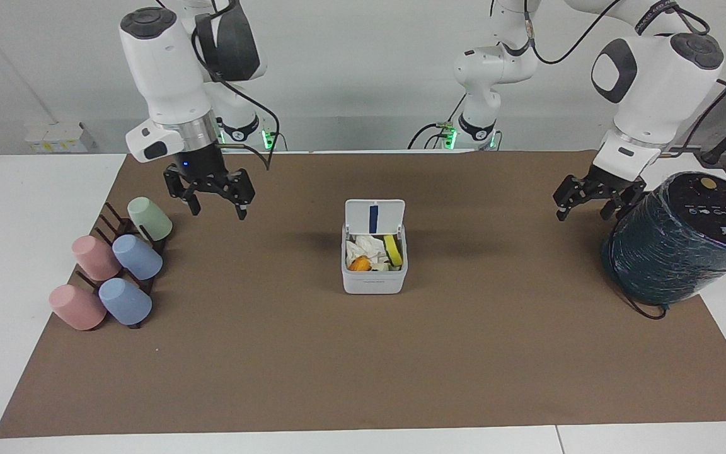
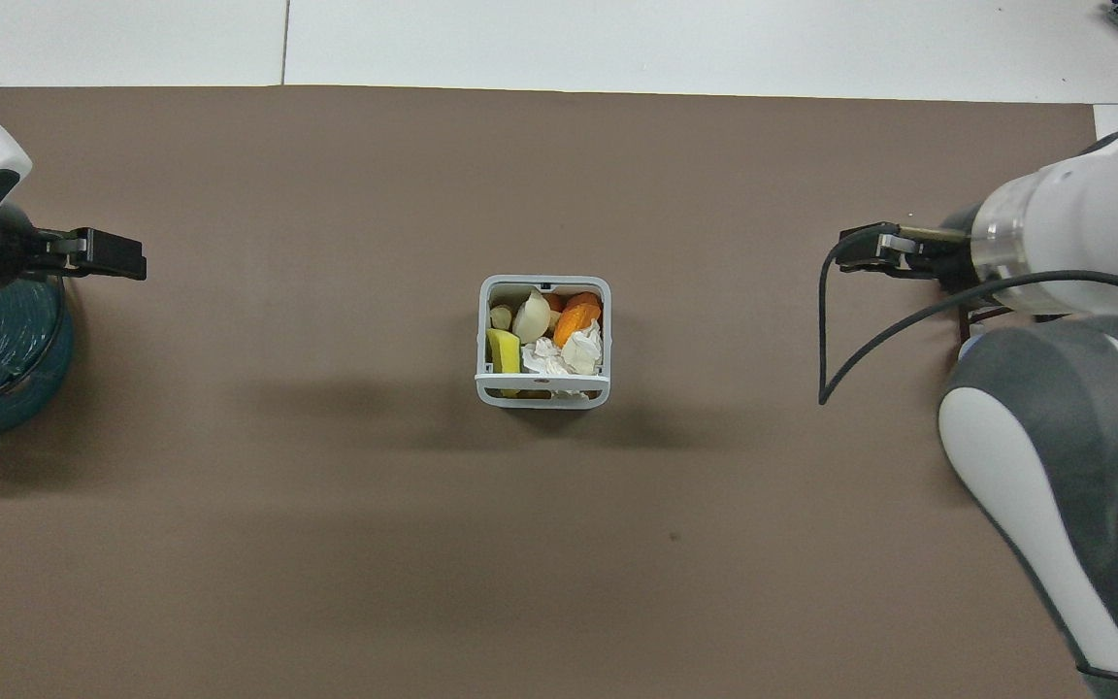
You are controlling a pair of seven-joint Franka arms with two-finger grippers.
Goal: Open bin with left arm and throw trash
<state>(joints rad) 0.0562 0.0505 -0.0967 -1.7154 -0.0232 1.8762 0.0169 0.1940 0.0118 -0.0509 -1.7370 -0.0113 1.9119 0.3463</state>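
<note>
We see the bin in the middle of the desk, lid upright, trash inside. Our right gripper hangs over the mat between the bin and the cups, fingers spread and empty. Our left gripper waits toward the left arm's end from the bin, just beside the wrapped cylinder, fingers spread, holding nothing.

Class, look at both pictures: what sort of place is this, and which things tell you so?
Probably a robotics lab. Two white robot arms are mounted at a table covered by a brown paper mat; staged props sit on it: a small white square bin with its lid open, full of trash, and pastel plastic cups on a dark rack.
</note>
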